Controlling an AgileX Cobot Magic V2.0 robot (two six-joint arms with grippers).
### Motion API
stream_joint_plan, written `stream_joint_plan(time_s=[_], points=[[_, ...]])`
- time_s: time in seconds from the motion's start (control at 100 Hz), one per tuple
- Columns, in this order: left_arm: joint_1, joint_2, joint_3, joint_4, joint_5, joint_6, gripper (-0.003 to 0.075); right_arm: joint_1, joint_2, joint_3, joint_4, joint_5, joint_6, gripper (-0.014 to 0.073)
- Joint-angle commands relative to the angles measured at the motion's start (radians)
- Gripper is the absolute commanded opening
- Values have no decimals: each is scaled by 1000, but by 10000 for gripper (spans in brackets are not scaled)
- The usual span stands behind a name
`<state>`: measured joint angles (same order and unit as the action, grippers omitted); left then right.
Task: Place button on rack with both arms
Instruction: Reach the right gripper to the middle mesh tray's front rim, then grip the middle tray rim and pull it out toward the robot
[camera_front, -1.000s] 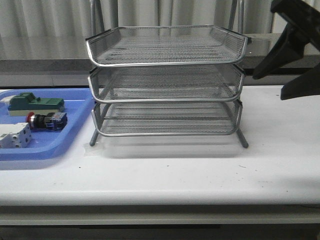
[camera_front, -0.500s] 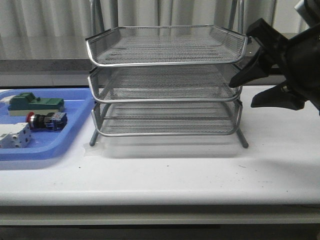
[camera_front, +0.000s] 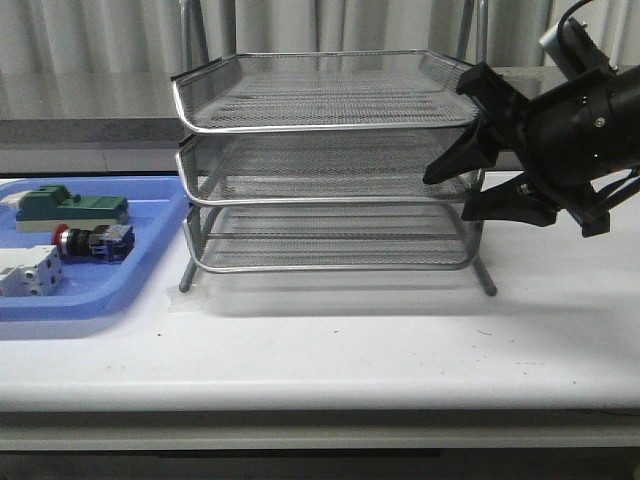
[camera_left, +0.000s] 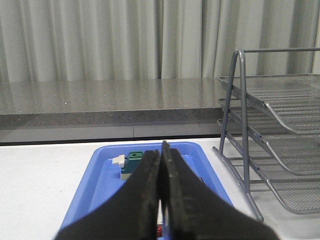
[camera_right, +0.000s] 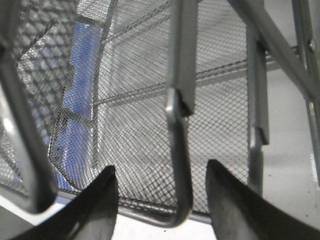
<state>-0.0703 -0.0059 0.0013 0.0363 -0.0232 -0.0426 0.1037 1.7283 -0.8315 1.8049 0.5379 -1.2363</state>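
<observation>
Right gripper (camera_front: 455, 195) is spread wide at the right front corner of the rack (camera_front: 330, 165), jaws straddling the middle tray's rim in the right of the frame; the right wrist view shows the rim wire between the fingers, not yet pinched. Left gripper (camera_left: 162, 200) is fully closed on nothing, held level in front of the blue tray (camera_left: 100, 170). The button (camera_front: 92, 241) sits in that blue tray at mid-left of the front view, well apart from the rack, untouched. Risks, as I read it: if the right jaws close off-centre on the thin wire, the grip could slip or twist the tray; pulling a sliding tray could drag the whole light rack across the table (camera_front: 400, 350), since nothing else pins it. For the left arm, the button is crowded: green block (camera_front: 70, 205) just behind it, white terminal block (camera_front: 28, 271) just in front, so opened fingers could nudge either neighbour. Tray wall also limits a low side approach.
</observation>
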Motion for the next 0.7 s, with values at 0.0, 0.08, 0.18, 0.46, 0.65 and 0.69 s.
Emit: stream_joint_plan(time_s=[0.0, 0.08, 0.18, 0.46, 0.65, 0.69], points=[[3, -25, 48, -7, -83, -10, -20, -4, -26, -28, 125, 63, -14, 392], [3, -25, 48, -7, -83, -10, -20, -4, -13, -28, 125, 63, -14, 325], [3, -25, 48, -7, -83, -10, -20, -4, -7, -28, 125, 67, -14, 230], [3, -25, 48, -7, -83, -10, -20, -4, -7, -26, 125, 67, -14, 24], [3, -25, 48, -7, -83, -10, -20, -4, -7, -23, 87, 88, -14, 1], [3, -25, 48, -7, -83, -10, -20, -4, -7, -22, 74, 106, -14, 1]])
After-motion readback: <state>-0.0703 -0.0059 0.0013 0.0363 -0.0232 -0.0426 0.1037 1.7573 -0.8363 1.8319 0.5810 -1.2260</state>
